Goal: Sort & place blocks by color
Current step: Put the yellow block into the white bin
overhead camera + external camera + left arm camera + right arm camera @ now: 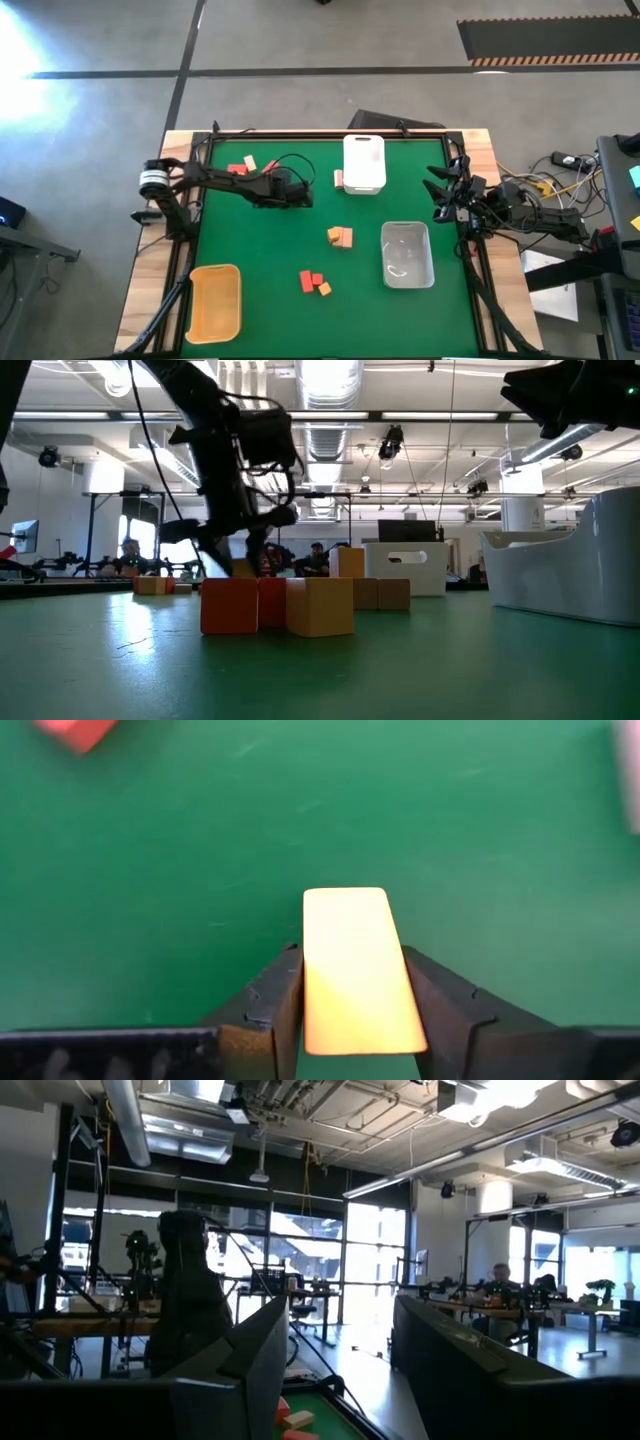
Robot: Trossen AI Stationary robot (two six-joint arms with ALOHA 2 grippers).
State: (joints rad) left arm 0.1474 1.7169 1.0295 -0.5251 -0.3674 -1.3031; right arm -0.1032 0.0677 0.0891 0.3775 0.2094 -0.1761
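The green surface (270,260) lies in the middle of the high view, with both dark arms reaching in from its sides. On it lie three trays: a white tray (364,163) at the far edge, a clear tray (407,254) toward the right, and a yellow tray (215,301) at the near left corner.

The left claw (300,190) is down over the middle-left of the surface. Only the left wrist view shows what it has: a pale yellow bar (352,970) lies between the two fingers (268,1010), both pressed to its long sides, so the claw is clamped on that block. From above, the arm hides it.

The right claw (437,195) waits at the right edge of the surface; its wrist view looks out into the room, with its fingers (240,1355) held apart and nothing between them.

The other blocks are scattered: red ones (243,166) at the far left, an orange pair (340,237) at centre, and a red and orange cluster (314,283) nearer the front. The low view shows that cluster close up (275,606), block faces touching.
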